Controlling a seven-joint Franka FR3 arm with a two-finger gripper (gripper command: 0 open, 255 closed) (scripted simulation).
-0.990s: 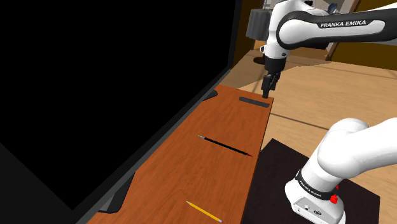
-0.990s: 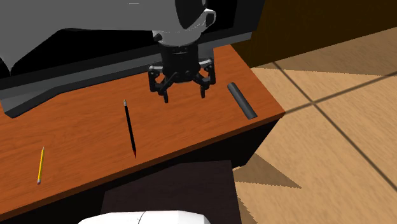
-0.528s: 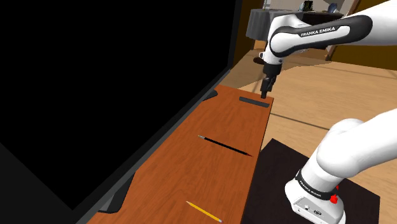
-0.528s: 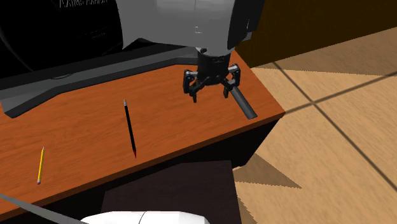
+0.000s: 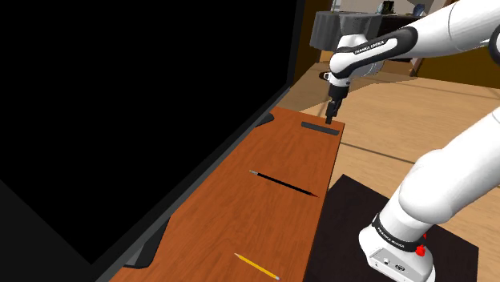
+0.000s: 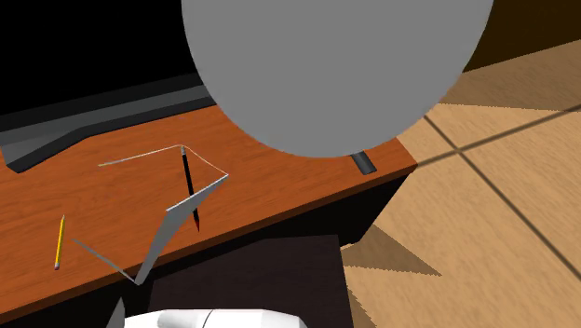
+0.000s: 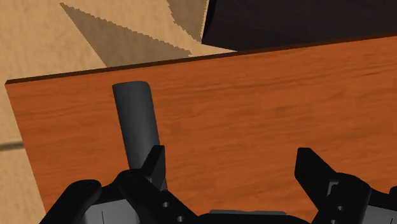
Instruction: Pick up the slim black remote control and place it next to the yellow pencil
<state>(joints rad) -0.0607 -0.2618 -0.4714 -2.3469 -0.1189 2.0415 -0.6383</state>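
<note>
Fingers moved over remote control, spread apart above desk

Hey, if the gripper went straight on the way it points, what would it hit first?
Probably the table top. The gripper is open and mostly beside the dark remote, though it might clip the remote first.

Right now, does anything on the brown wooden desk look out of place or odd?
The slim dark grey remote lies at the wooden desk's corner, close to its edge. The open black gripper sits off-centre: the remote lines up with one finger, not the gap. Nothing looks damaged.
</note>
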